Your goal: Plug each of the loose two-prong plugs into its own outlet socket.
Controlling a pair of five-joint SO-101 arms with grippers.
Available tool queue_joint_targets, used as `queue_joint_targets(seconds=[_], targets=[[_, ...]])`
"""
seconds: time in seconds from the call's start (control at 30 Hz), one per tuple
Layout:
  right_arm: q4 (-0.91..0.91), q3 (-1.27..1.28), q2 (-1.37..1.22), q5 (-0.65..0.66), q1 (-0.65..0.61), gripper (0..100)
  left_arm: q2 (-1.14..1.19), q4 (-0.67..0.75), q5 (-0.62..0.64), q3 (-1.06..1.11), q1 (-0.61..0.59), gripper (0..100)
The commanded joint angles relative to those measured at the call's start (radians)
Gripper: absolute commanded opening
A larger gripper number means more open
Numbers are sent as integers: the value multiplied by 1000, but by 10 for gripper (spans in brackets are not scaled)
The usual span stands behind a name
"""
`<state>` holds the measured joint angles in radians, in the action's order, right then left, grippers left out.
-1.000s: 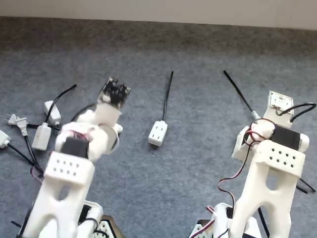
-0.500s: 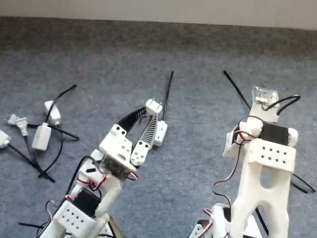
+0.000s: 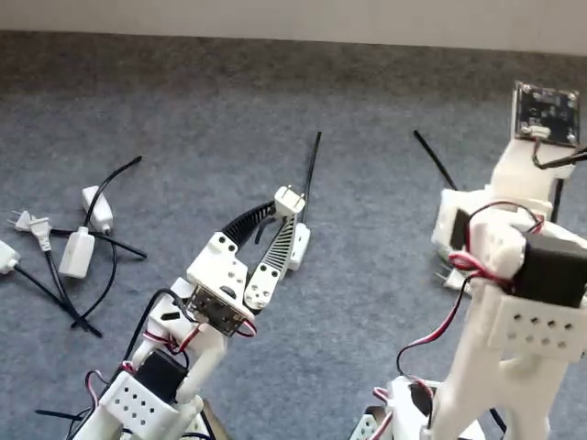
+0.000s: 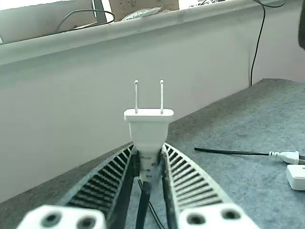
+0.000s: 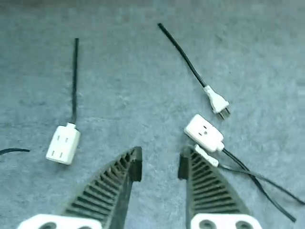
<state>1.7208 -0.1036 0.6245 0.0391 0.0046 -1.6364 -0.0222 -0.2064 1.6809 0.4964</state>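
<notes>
Currently my left gripper (image 4: 149, 160), raised, clamps a two-prong plug (image 4: 148, 119); my right gripper (image 5: 159, 164) gapes above grey carpet (image 5: 119, 86).

Nothing readable from my seat, folks. The white plug (image 4: 148, 125) has no marking I can make out, and neither does the outlet socket (image 5: 63, 143) on the carpet. The cardboard box (image 4: 143, 5) up behind the ledge has a few dark marks, but they're too small to read.
</notes>
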Motion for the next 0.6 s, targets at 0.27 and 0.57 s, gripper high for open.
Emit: queue_joint_targets(seconds=[0.27, 0.57], targets=[[38, -165, 21, 11, -607, 7, -24, 0, 6, 24, 15, 6], [39, -163, 21, 75, -754, 7, -16, 41, 6, 24, 16, 6]])
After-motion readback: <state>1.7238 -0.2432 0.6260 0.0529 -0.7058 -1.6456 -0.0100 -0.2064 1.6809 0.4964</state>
